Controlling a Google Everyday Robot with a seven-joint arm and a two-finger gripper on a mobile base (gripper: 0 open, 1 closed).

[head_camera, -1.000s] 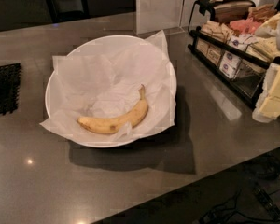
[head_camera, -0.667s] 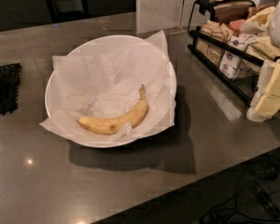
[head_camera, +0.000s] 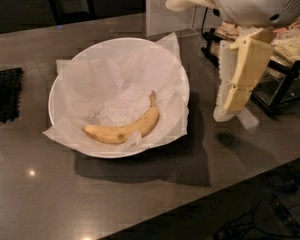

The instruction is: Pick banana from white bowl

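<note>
Banana (head_camera: 124, 129) lies low in the white bowl (head_camera: 121, 40), long axis running lower left to upper right. The gripper (head_camera: 229, 111) hangs at frame right, beyond the rim; it is open.

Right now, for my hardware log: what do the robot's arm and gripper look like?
The gripper, hanging beside the white bowl, is pale cream-yellow plastic, flat and blocky with visible segment seams. The arm above it has a rounded white shell with a small dark hole and ribbed slits.
</note>
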